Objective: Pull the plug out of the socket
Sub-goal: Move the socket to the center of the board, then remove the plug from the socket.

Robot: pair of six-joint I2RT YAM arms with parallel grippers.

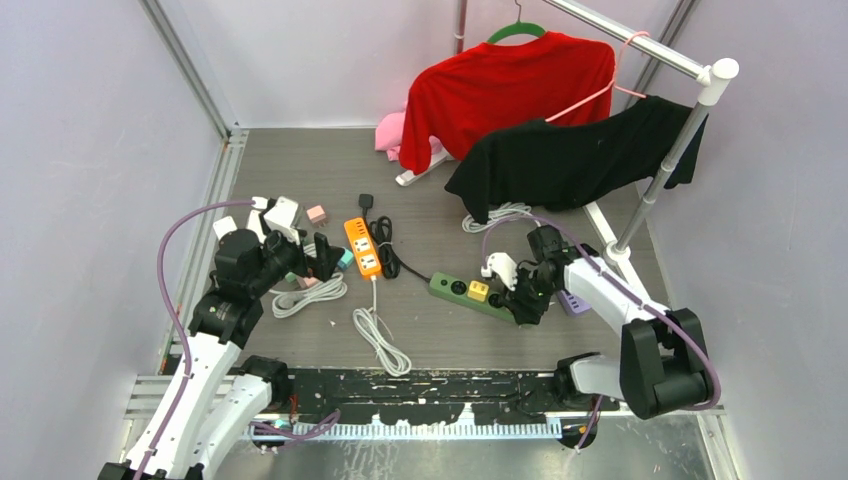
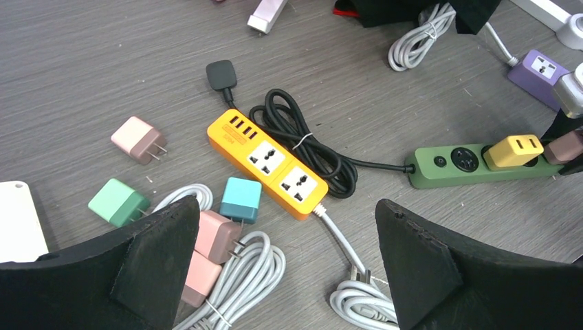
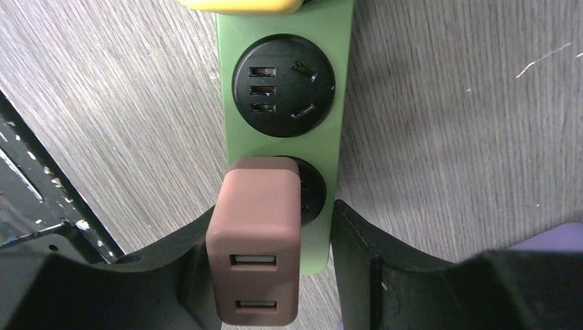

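A green power strip (image 1: 455,288) lies on the grey floor, also in the left wrist view (image 2: 474,170) and the right wrist view (image 3: 344,75). A brown USB plug (image 3: 254,240) sits in its end socket; it also shows in the left wrist view (image 2: 565,146). A yellow plug (image 1: 479,290) sits two sockets along. My right gripper (image 3: 271,210) straddles the brown plug: the left finger touches it, and a gap shows before the right finger. In the top view, the right gripper (image 1: 525,300) hides the plug. My left gripper (image 2: 287,206) is open and empty, hovering left of the strip.
An orange power strip (image 1: 362,246) with a white cord lies mid-floor. Loose adapters and coiled grey cables (image 2: 234,282) lie below my left gripper. A purple adapter (image 1: 572,302) sits by the right arm. A clothes rack (image 1: 650,190) with red and black shirts stands behind.
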